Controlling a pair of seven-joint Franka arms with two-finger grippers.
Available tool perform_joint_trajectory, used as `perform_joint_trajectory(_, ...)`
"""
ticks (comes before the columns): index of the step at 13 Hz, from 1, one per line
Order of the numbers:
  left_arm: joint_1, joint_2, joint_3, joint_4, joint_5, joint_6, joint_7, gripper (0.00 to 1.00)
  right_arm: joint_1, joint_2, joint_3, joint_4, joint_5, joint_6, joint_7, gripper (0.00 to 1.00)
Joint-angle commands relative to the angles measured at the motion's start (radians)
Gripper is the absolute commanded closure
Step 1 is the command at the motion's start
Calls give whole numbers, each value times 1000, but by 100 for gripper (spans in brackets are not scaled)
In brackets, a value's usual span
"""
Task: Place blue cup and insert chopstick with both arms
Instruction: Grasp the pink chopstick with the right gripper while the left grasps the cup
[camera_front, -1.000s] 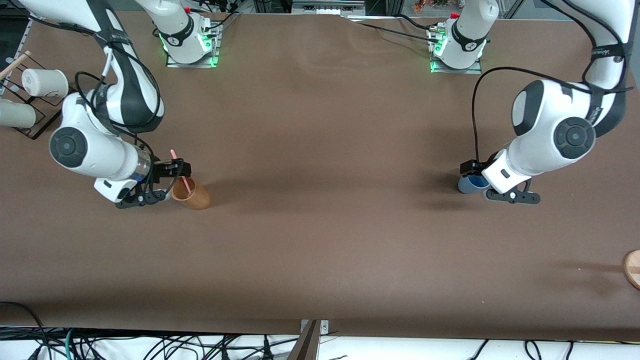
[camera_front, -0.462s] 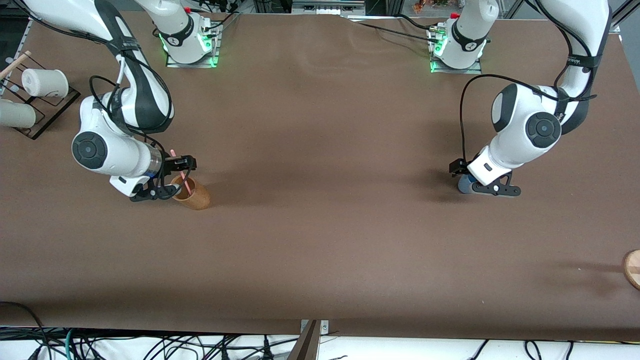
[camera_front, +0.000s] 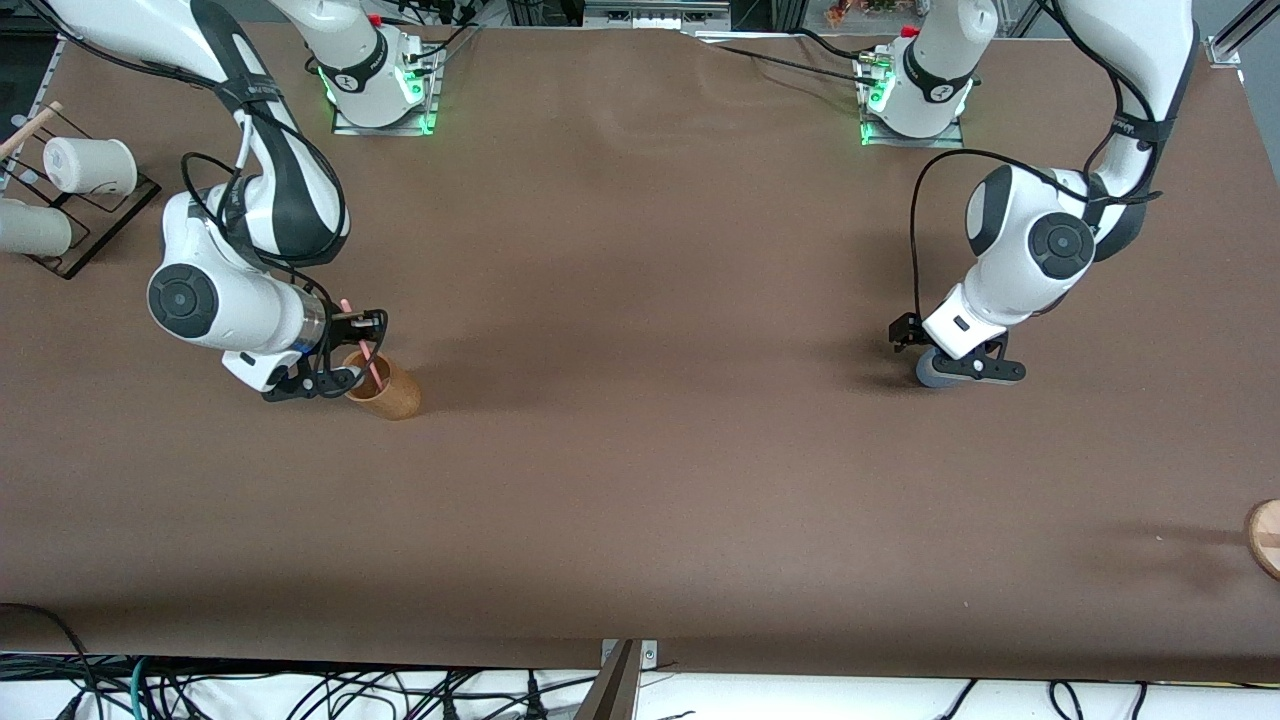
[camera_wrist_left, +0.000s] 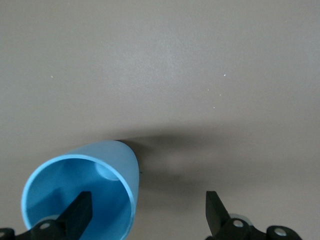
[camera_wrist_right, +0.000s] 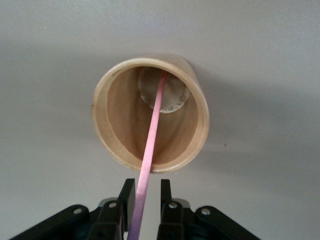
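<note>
The blue cup (camera_front: 930, 374) stands on the table toward the left arm's end. My left gripper (camera_front: 941, 353) is open and low over it. In the left wrist view one finger (camera_wrist_left: 80, 212) is inside the blue cup (camera_wrist_left: 107, 167) and the other is outside its wall, with the gripper's middle (camera_wrist_left: 148, 215) beside the rim. The pink chopstick (camera_front: 347, 307) leans in the tan cup (camera_front: 392, 395), its lower end on the cup's floor (camera_wrist_right: 155, 117). My right gripper (camera_front: 362, 348) (camera_wrist_right: 146, 192) stands narrowly open around the chopstick's upper part, with a gap at one finger.
A black wire rack (camera_front: 100, 225) with white cups (camera_front: 88, 165) and a pale wooden stick (camera_front: 30, 125) stands at the right arm's end. A round wooden piece (camera_front: 1265, 535) shows at the table's edge at the left arm's end.
The left arm has drawn in and its gripper has shifted a little over the blue cup. The right gripper moved down toward the tan cup, then held almost still.
</note>
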Motion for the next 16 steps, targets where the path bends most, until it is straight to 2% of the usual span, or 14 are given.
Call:
perform_joint_trajectory(1, -3, 8, 5, -27, -1, 58, 0, 13, -5, -31, 7, -29, 0, 4, 8, 92)
perform_joint_trajectory(2, 5, 13, 5, -27, -2, 60, -13, 44, -5, -31, 7, -28, 0, 4, 8, 100)
perform_joint_trajectory(3, 8, 12, 6, -27, -1, 60, -35, 76, -5, -31, 7, -28, 2, 4, 8, 100)
perform_joint_trajectory(4, 11, 12, 8, -26, -2, 55, -38, 100, -5, -31, 7, -25, 3, 4, 8, 100)
perform_joint_trajectory(9, 14, 8, 17, -17, -2, 45, -26, 100, -6, -86, 9, -12, 11, -5, -5, 100)
perform_joint_trajectory(11, 9, 2, 14, 20, -2, 7, -41, 100, -8, -130, 22, -9, 11, -26, -2, 100)
perform_joint_trajectory(14, -58, 28, -23, 193, -4, -163, -204, 100, -8, -189, 36, 55, 14, -152, -4, 100)
perform_joint_trajectory(16, -183, 102, -26, 361, -4, -265, -399, 100, -8, -224, 36, 98, 49, -247, -4, 100)
